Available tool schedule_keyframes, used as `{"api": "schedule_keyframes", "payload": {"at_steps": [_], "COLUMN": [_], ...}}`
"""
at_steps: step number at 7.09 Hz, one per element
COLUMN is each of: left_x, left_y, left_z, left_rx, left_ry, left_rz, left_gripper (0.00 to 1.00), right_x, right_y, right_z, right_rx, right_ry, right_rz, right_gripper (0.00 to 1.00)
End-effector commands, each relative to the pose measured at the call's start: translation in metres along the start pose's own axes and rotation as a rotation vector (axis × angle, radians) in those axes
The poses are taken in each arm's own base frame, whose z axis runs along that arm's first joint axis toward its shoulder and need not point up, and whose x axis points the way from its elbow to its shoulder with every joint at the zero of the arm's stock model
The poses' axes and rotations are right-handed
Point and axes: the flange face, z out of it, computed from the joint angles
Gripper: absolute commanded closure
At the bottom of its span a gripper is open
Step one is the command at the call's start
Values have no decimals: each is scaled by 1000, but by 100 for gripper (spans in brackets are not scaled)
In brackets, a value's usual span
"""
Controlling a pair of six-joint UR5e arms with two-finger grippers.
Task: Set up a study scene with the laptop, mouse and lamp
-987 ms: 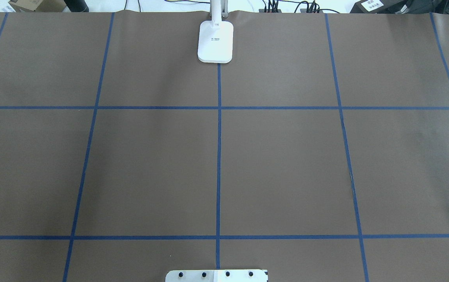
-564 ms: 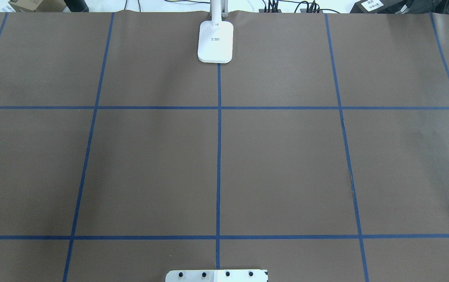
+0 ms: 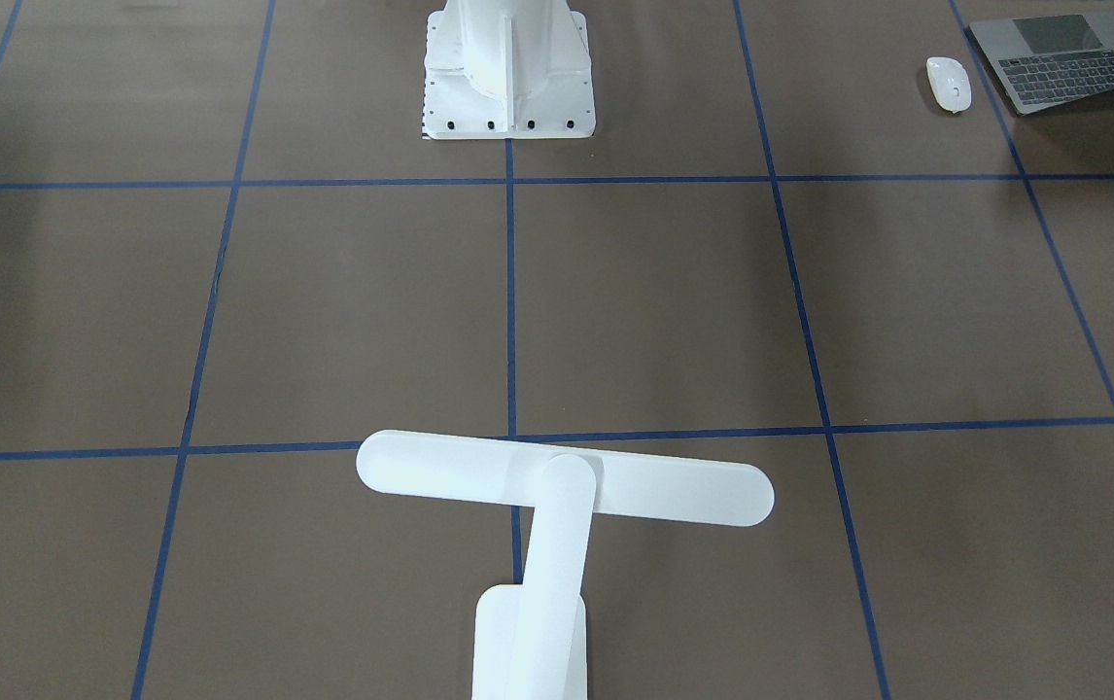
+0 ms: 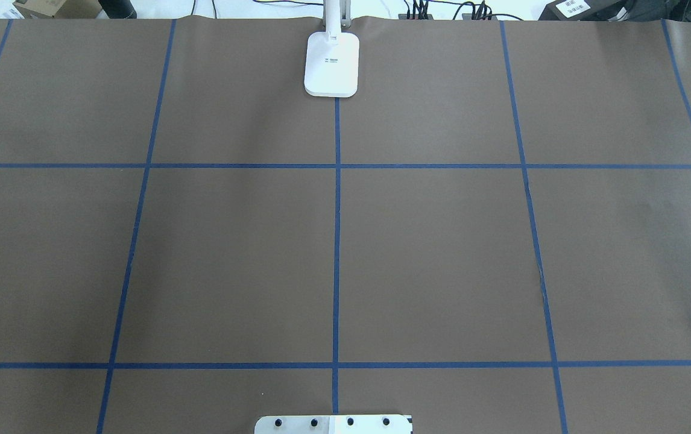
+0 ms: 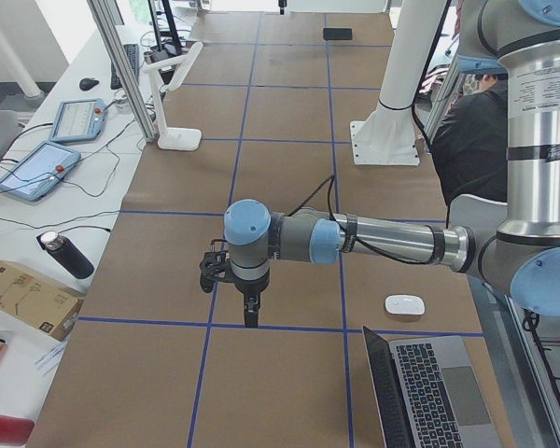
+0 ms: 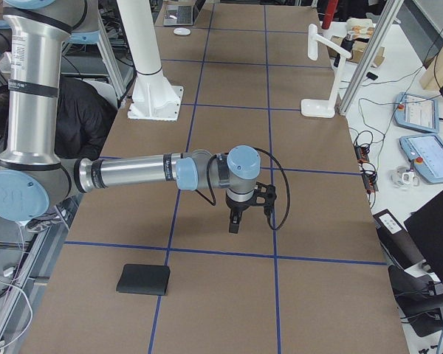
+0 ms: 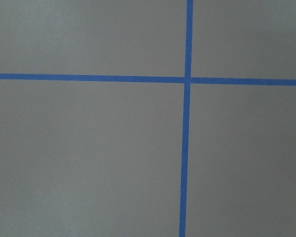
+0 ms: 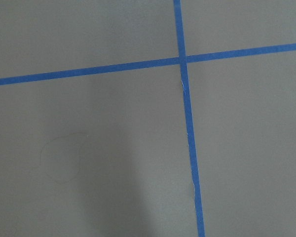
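Evidently the scene is not arranged yet. The laptop (image 3: 1072, 60) lies open at the robot's left end of the bench (image 4: 442, 253), on the robot's side, with the mouse (image 3: 948, 84) just beside it toward the centre. The lamp (image 3: 557, 486) stands upright at the far edge, its base on the centre tape line (image 4: 336, 241).

The left hand (image 5: 250, 315) hangs fingers-down over bare paper, near the mouse but apart from it. The right hand (image 6: 235, 225) hangs likewise toward the right end, near a black mat (image 6: 143, 279). Whether either hand is open or closed I cannot tell from these side views.

By my judgement the left arm should fetch first. It should take the mouse from above across its narrow width. The slim laptop is better gripped by its base edge than by its screen, and brought in clear of the lamp's long head.
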Motion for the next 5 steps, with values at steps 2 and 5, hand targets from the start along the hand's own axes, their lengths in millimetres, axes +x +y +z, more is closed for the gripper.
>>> {"api": "schedule_keyframes", "payload": {"at_steps": [2,5], "left_x": [3,5], "left_y": [-3,-14], "left_z": [-3,-3], "left_rx": [6,8], "left_ry": [0,-1], "left_rz": [0,1], "left_gripper": [0,0], "right_x": [-1,-1], "right_y": [-1,-1], "right_z": [0,0], "right_rx": [-3,-2], "right_ry": [-5,-6], "right_rz": [7,-3], "right_gripper": [1,1]}}
